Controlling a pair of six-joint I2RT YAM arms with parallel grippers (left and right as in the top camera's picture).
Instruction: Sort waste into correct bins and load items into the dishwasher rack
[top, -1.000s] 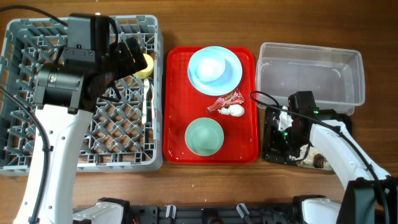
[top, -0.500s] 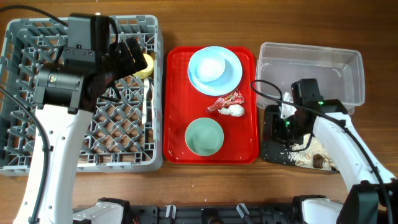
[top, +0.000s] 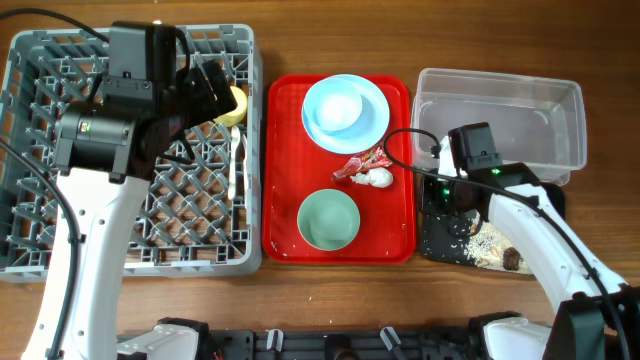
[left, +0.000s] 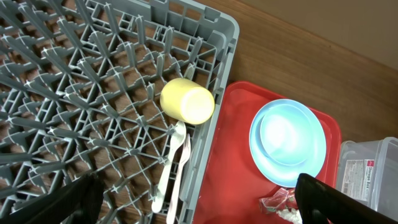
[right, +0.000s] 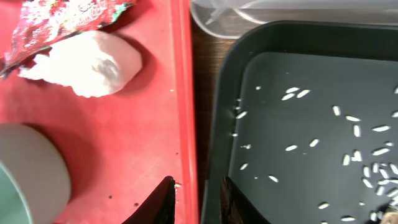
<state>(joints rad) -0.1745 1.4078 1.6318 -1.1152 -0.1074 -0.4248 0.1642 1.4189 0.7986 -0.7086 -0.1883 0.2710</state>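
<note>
Right gripper (right: 196, 200), narrowly parted and empty, hung over the seam between red tray (right: 143, 137) and black tray (right: 219, 93). Rice (right: 292, 94) lay at three o'clock, tissue (right: 87, 65) and wrapper (right: 62, 15) at eleven. Left gripper (left: 196, 200), spread wide, hovered over the rack (left: 74, 93) on the wooden table (top: 330, 300).

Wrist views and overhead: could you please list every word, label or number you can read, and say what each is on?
White sticker on the clear tub: dark print and a red mark, too small to read.
Red wrapper: light printing, too blurred to read.
No other text is visible in any view.
</note>
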